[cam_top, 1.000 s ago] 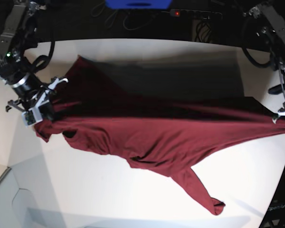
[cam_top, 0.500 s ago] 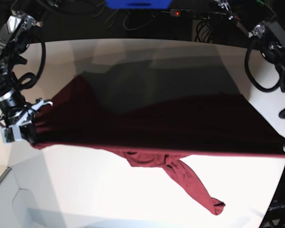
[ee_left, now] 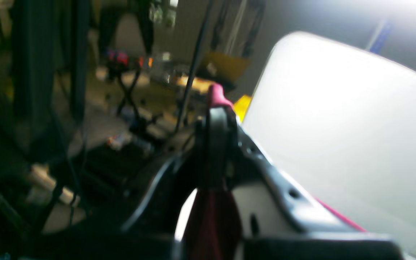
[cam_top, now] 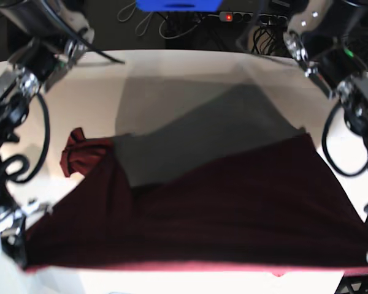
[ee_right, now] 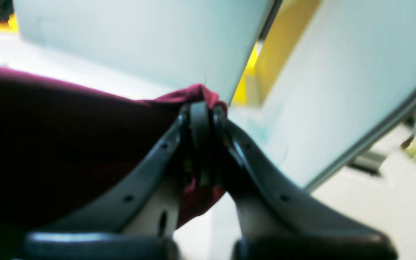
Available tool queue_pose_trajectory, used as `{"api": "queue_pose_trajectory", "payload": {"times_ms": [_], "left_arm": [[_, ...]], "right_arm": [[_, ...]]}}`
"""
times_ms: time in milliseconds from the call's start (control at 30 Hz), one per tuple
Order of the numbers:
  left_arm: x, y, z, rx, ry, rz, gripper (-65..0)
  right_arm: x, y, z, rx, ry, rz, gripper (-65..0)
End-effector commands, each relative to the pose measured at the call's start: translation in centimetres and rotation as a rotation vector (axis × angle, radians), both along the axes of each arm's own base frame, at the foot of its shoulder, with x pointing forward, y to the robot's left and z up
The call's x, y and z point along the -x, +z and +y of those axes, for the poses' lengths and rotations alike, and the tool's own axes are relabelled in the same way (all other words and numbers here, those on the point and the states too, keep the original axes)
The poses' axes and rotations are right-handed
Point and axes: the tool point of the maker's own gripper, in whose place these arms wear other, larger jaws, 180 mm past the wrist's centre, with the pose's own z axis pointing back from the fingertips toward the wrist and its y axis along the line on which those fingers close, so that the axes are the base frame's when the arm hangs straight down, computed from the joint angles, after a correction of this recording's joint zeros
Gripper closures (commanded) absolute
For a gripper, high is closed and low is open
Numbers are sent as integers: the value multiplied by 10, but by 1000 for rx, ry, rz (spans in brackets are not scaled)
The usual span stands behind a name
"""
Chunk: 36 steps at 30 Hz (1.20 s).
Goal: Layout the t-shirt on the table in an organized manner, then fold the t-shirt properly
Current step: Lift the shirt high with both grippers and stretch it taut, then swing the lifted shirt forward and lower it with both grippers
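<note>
a blue box (cam_top: 179, 5) sits at twelve o'clock in the base view, with a black power strip (cam_top: 245, 17) showing a red light just to its right and dark cables (cam_top: 138, 13) trailing at eleven o'clock.

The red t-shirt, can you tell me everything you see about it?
The t-shirt is dark maroon, thin, soft cloth. It hangs stretched wide like a curtain above the white table, one edge pulled into a straight line. The right end effector and the left end effector each pinch a bit of it. One sleeve sticks out, crumpled.
</note>
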Motion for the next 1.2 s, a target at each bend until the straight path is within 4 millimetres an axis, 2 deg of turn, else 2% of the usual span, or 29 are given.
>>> {"api": "queue_pose_trajectory", "payload": {"times_ms": [0,100,300,400,467,600,767,900,967,1067,1167], "left_arm": [[4,36,-1,-51,18,-93,0],[-4,71,-19,-100,-2,-159,0],[3,150,-38,-251,27,-296,0],[11,179,-43,-291,35,-355,0],[16,190,-43,-303,41,-380,0],[17,191,-40,-309,49,-380,0],[9,168,-40,-302,36,-325,0],[9,164,-38,-304,39,-318,0],[9,156,-33,-291,46,-304,0],[18,160,-30,-290,62,-325,0],[24,173,-31,-297,68,-359,0]], "right_arm": [[0,32,0,8,4,-99,0],[-2,60,0,8,4,-170,0],[-2,99,-1,12,3,-270,0],[-1,117,-2,10,0,-317,0],[0,127,-4,8,-4,-342,0],[0,133,-5,5,-6,-356,0],[0,132,-5,5,-6,-355,0],[0,130,-6,4,-10,-349,0],[2,129,-14,-8,-29,-351,0],[5,133,-19,-18,-44,-366,0],[10,154,-22,-1,-47,-427,0]]}}
